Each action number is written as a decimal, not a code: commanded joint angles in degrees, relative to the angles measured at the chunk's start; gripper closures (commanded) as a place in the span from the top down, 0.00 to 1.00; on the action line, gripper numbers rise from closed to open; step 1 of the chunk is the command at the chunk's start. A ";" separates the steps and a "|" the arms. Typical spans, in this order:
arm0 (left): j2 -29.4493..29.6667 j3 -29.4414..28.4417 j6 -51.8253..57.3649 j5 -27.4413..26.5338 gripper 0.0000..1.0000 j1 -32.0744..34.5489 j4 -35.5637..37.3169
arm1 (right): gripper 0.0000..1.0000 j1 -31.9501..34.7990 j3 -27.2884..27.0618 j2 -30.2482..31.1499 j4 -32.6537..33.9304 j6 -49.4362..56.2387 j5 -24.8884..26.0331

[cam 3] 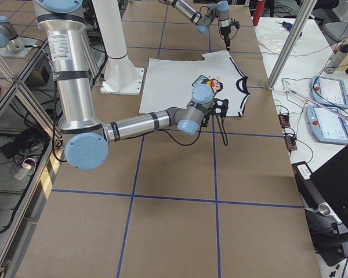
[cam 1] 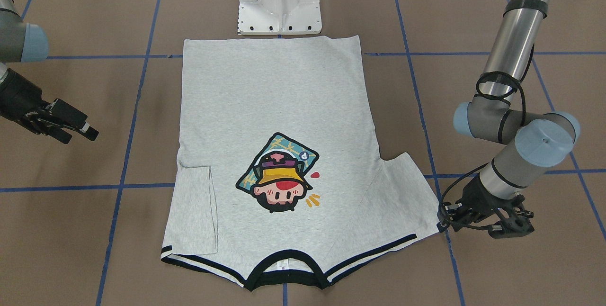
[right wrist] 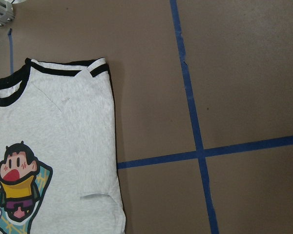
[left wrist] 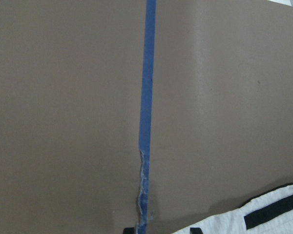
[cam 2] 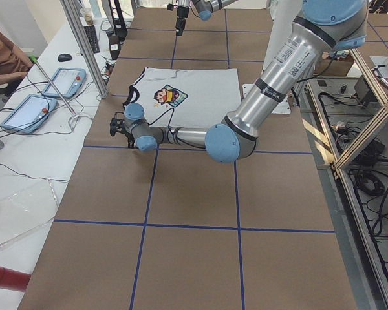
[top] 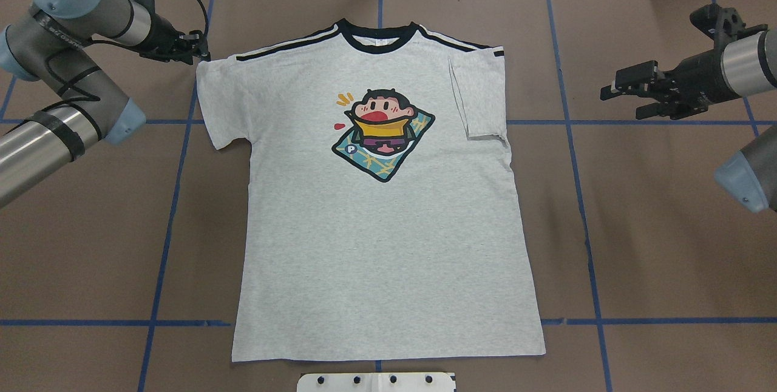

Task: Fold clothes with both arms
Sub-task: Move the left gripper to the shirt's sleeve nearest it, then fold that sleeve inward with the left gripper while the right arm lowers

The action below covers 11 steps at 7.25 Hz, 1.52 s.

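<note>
Jaws of the left gripper (top: 200, 47) stand slightly apart, low at the table (top: 668, 228), right at the outer corner of the T-shirt's left sleeve (top: 221, 101). In the left wrist view only two dark tips show at the bottom edge, with the striped sleeve edge just beside one of them; a firm hold on the cloth cannot be seen. The right gripper (top: 619, 96) hangs with its jaws open and nothing between them, well apart from the shirt, out over bare brown table beyond the shirt's right side. The light grey T-shirt (top: 388, 246) lies flat and face up in the middle of the table. Its black collar (top: 379, 34) points away from the robot, and its hem lies near the white pedestal (cam 1: 279, 3). The cartoon print (top: 382, 134) sits on the chest. The right sleeve (top: 482, 98) is folded inward onto the body, while the left sleeve is spread out flat. Blue tape lines (left wrist: 145, 97) cross the table in a grid.
</note>
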<state>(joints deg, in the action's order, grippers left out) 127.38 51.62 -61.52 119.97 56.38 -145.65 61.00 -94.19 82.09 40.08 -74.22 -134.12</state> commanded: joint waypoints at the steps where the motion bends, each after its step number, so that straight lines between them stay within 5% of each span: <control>1: -0.11 0.06 0.00 0.00 0.39 -0.75 -0.08 | 1.00 0.09 -0.02 -0.09 0.00 -0.05 0.00; 2: -0.37 0.06 0.00 0.26 0.00 -0.75 0.01 | 1.00 0.09 -0.11 -0.35 0.00 -0.31 0.09; 4: -0.46 0.32 0.35 0.62 0.00 -0.49 0.01 | 1.00 0.09 -0.46 -0.35 0.00 -0.67 0.09; 8: 0.32 11.90 -10.75 2.91 0.00 -1.87 2.47 | 1.00 0.26 -0.38 -0.70 0.09 -0.75 0.18; 11: 10.65 5.38 -17.30 -7.52 0.00 -8.73 4.91 | 1.00 0.26 -0.20 -0.79 0.09 -0.67 0.70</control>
<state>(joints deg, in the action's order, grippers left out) 133.12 60.84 -76.75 116.87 49.88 -142.24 61.25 -94.42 81.33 40.16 -74.89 -133.66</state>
